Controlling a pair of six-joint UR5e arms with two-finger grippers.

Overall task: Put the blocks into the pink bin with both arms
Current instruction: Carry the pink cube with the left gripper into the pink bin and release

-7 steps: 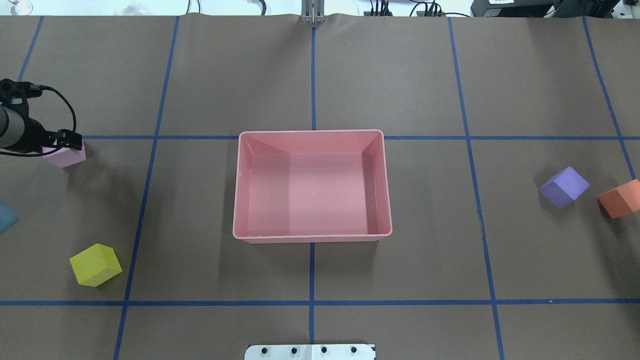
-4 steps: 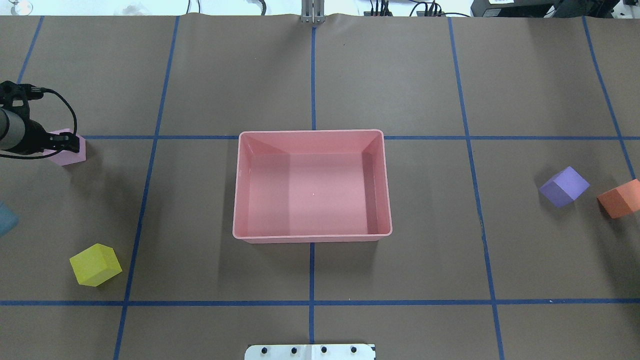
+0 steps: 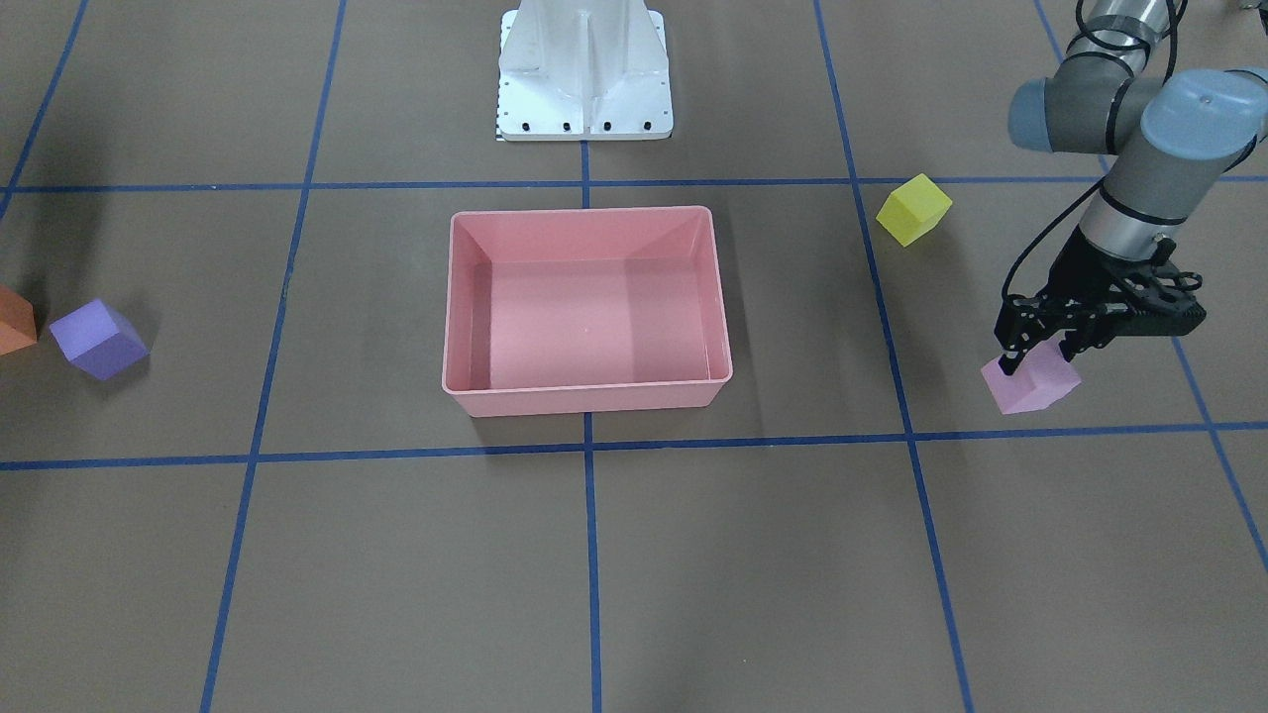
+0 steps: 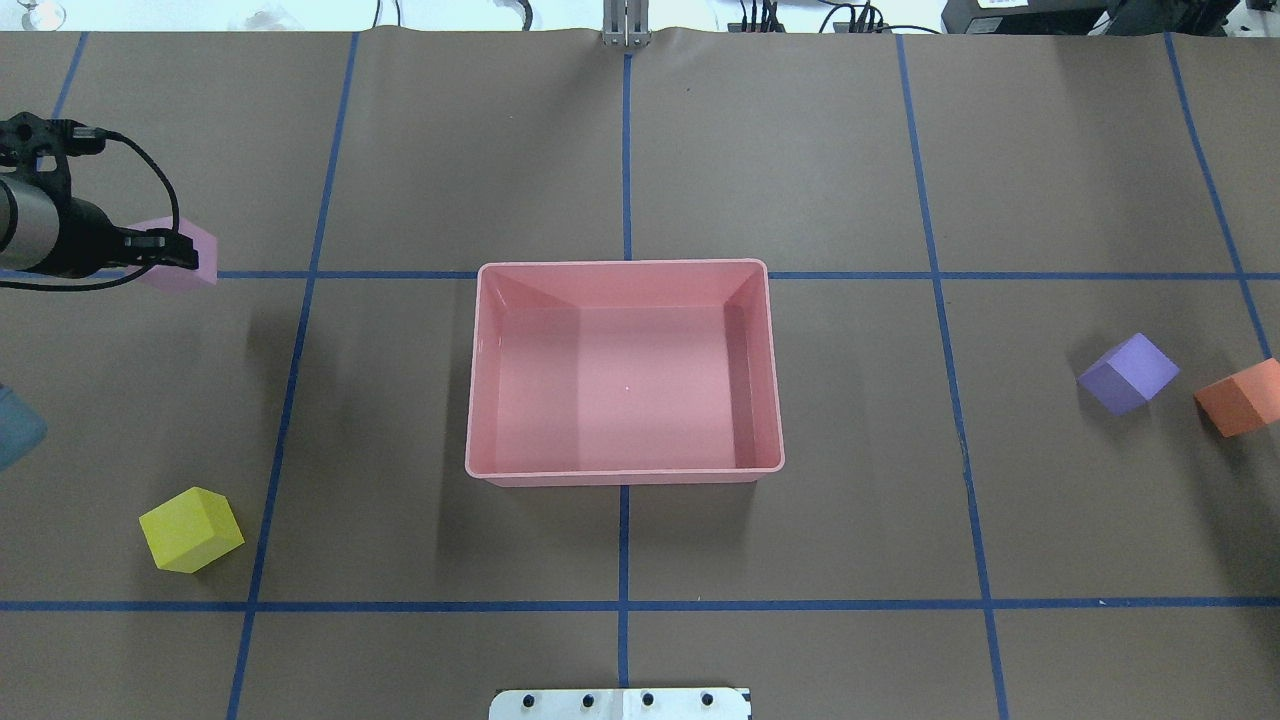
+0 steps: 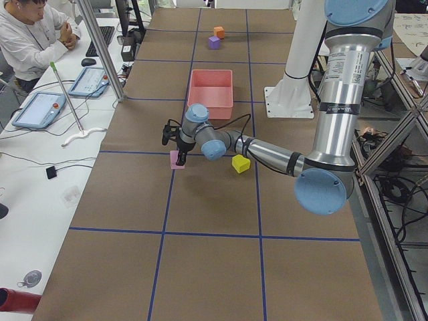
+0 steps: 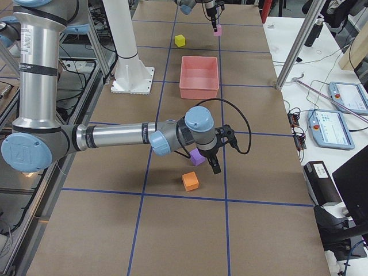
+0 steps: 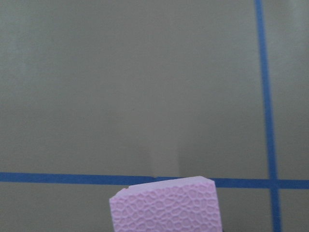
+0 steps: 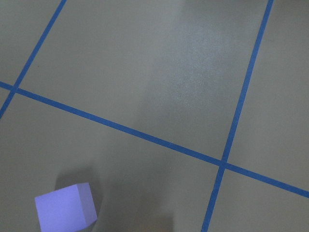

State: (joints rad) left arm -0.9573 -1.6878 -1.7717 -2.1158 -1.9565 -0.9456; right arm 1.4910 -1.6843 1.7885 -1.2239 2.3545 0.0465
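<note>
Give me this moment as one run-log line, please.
left gripper: shut on light pink matte cube | right gripper: state unclear, purple matte cube in wrist view | salmon-pink plastic bin: empty

The pink bin [image 4: 620, 285] sits flat in the middle of the overhead view, open side up. The light pink block [image 3: 1030, 391] is at the right of the front view, pinched by the left gripper [image 3: 1038, 364]. The yellow block [image 4: 191, 529] lies at the lower left of the overhead view. The purple block [image 4: 1128, 373] and the orange block [image 4: 1240, 397] lie near each other at its right edge. The right gripper [image 6: 214, 165] hangs high above the table.
</note>
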